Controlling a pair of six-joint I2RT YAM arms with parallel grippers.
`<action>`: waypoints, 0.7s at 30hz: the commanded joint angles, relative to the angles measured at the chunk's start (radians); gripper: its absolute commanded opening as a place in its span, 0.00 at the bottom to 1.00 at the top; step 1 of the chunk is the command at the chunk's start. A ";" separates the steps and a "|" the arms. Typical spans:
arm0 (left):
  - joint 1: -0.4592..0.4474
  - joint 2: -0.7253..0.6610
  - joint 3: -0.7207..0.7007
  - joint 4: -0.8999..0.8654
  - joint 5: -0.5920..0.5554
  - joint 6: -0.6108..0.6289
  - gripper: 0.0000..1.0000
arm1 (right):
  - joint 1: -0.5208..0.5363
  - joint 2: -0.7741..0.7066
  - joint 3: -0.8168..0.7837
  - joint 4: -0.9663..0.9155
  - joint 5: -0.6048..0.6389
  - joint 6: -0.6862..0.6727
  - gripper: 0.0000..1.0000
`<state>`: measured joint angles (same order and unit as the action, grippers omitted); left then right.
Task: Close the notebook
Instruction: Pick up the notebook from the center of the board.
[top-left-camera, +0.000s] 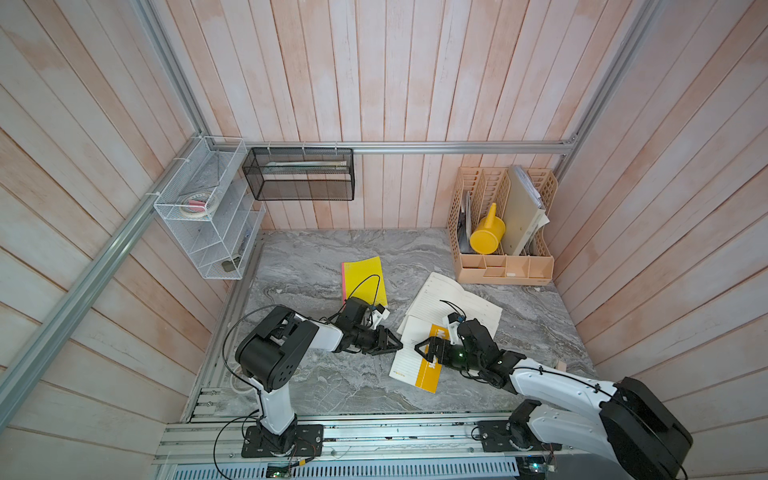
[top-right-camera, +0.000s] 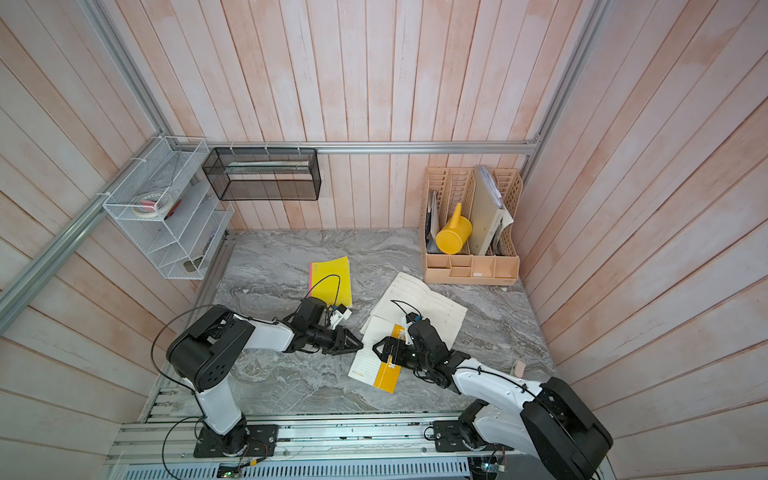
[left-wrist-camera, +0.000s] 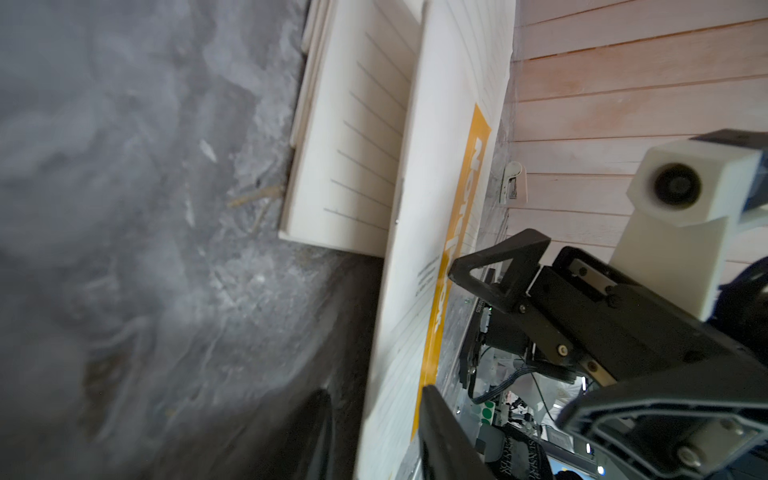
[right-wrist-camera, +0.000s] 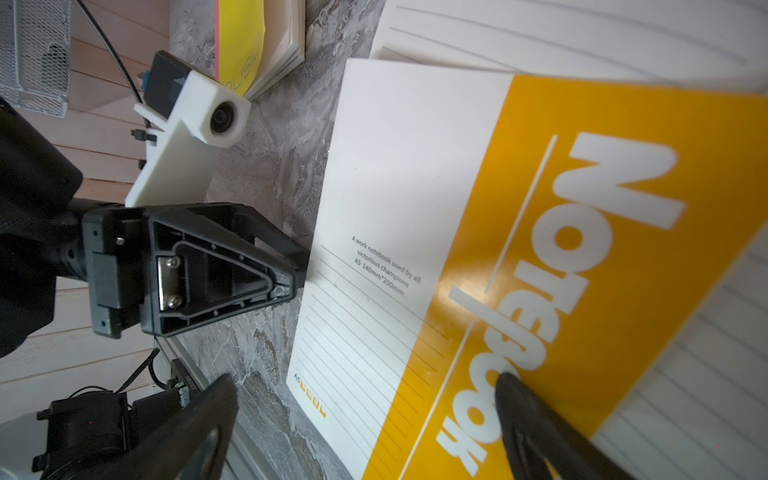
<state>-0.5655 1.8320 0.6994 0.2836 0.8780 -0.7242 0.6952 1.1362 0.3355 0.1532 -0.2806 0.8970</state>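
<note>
- While the open notebook (top-left-camera: 457, 305) lies flat on the marble tabletop (top-left-camera: 332, 374), its lined pages spread out beyond the right pincer (top-left-camera: 422, 348). Its printed cover (right-wrist-camera: 395, 187) sits directly under that pincer, outer face up, slanted across the nearer pages.
- Right pincer: wide, holding nothing. One finger (right-wrist-camera: 523, 399) is at the cover's orange band (right-wrist-camera: 623, 124), though I cannot confirm contact.
- Left pincer (top-left-camera: 400, 344): a narrow gap, with the tips right at the cover's free white edge. The left wrist view shows that edge running between its fingers (left-wrist-camera: 436, 415), but whether they pinch it I cannot tell.
- Handling, as I judge it: a thin, light, paper-bound book. Its card cover bends easily and could crease or tear at the fold if tugged. On smooth stone it will likely slide rather than hinge unless the pages are pinned.
- Best hold: the cover's free long edge, just ahead of the left pincer, taken shallowly while the right pincer presses down on the pages.
- The closed yellow notebook (top-left-camera: 365, 278) behind the left pincer is not the target.
</note>
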 joint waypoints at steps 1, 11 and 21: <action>0.003 0.030 0.000 0.091 0.048 -0.035 0.36 | 0.006 -0.016 0.011 -0.036 0.021 -0.004 0.98; 0.003 0.080 -0.009 0.187 0.128 -0.088 0.21 | 0.007 -0.010 0.014 -0.026 0.021 -0.003 0.98; 0.003 0.037 0.003 0.143 0.151 -0.073 0.00 | 0.007 -0.023 0.028 -0.041 0.023 -0.010 0.98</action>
<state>-0.5655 1.9049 0.6983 0.4503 1.0008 -0.8192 0.6952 1.1290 0.3359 0.1463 -0.2768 0.8967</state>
